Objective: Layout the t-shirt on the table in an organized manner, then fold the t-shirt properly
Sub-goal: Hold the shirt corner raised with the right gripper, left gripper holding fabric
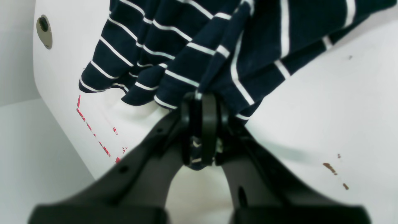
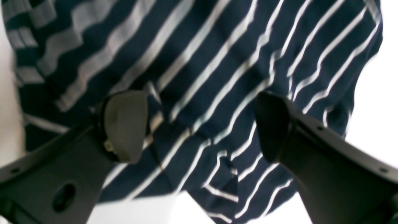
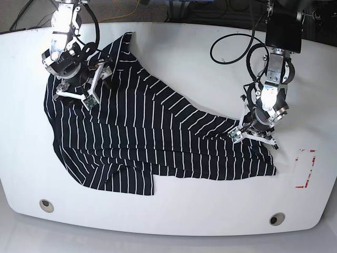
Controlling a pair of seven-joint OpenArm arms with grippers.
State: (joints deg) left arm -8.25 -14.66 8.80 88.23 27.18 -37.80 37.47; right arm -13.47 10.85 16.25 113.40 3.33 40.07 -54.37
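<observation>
While the left tool (image 1: 203, 130) pinches the t-shirt (image 3: 147, 142) hem, the right tool (image 2: 199, 124) hovers spread.

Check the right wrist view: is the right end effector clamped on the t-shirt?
No, the right end effector stands open above the striped t-shirt, its fingers wide apart with nothing pinched.
</observation>
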